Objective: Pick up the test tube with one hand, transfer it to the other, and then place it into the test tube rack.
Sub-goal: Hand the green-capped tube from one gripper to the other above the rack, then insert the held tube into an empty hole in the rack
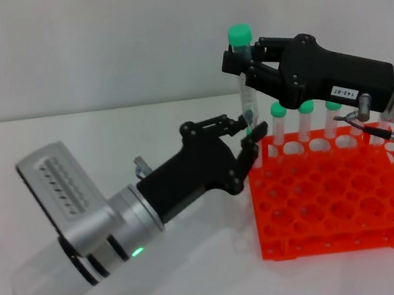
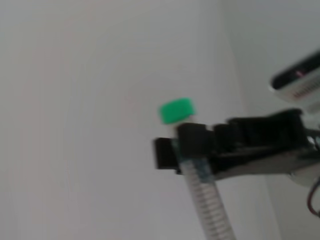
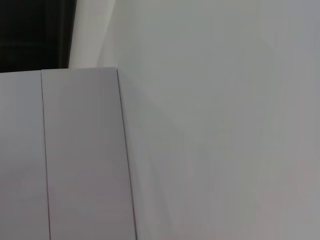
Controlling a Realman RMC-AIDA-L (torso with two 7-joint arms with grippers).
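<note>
While both black pincers meet, right pincer [image 1: 238, 63] grips clear green-capped tube [image 1: 245, 85].

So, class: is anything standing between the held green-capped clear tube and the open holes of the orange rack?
Nothing visible blocks it. The right gripper holds the green-capped clear tube upright above the orange rack's rear-left corner; three more green-capped tubes stand in the back row beside it.

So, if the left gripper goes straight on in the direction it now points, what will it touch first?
Probably the test tube: the left gripper points right at its lower end, which the right gripper holds upright. The test tube rack edge lies just beyond; depth is uncertain.
</note>
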